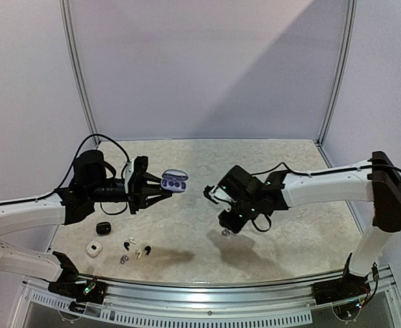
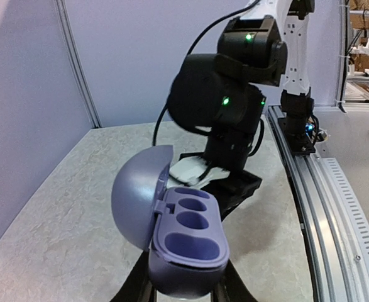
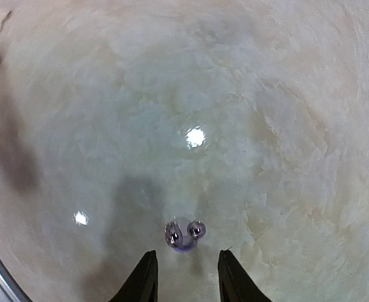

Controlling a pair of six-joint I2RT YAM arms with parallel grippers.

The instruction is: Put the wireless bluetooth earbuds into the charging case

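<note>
The tabletop (image 1: pixel 289 253) carries everything not yet seated, so I judge the task barely begun. The lavender charging case (image 2: pixel 187 245), clamped in the left pincer (image 1: pixel 163 188) at left-centre of the top view, is held lid-open, its wells empty. A black case (image 1: pixel 102 227) and a white case (image 1: pixel 93 249) sit lower left, contents too small to tell. The right pincer (image 3: pixel 187 255), partly open, hovers over a lavender earbud (image 3: pixel 183 234). Other earbuds (image 1: pixel 140 251) lie loose lower left.
</note>
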